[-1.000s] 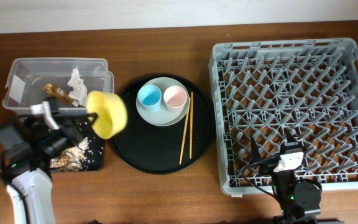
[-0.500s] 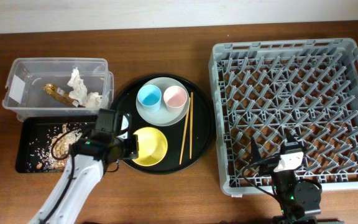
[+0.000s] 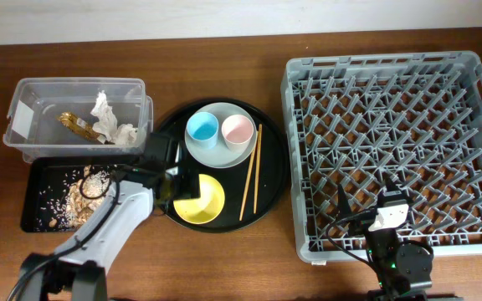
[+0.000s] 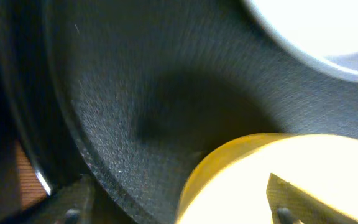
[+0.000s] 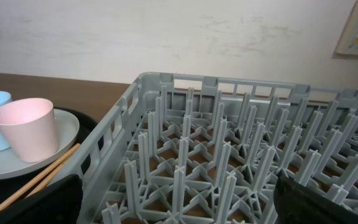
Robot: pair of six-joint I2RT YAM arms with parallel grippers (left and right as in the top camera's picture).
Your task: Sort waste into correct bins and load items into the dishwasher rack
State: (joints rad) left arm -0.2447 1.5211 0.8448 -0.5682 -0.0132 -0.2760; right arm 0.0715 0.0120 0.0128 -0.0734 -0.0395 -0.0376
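A brown wooden desk (image 3: 241,50) runs beneath a pale wall (image 3: 224,17) and carries the grey dishwasher rack (image 3: 392,109) on its right side. The yellow bowl (image 3: 203,201), smooth, glossy and upright, sits on the round black tray (image 3: 270,201) just below the plate (image 3: 216,157), and my left hand (image 3: 172,182) stands wide over the bowl's left rim, gripping nothing. My right hand (image 3: 365,196) is likewise spread wide and empty at the rack's near edge.
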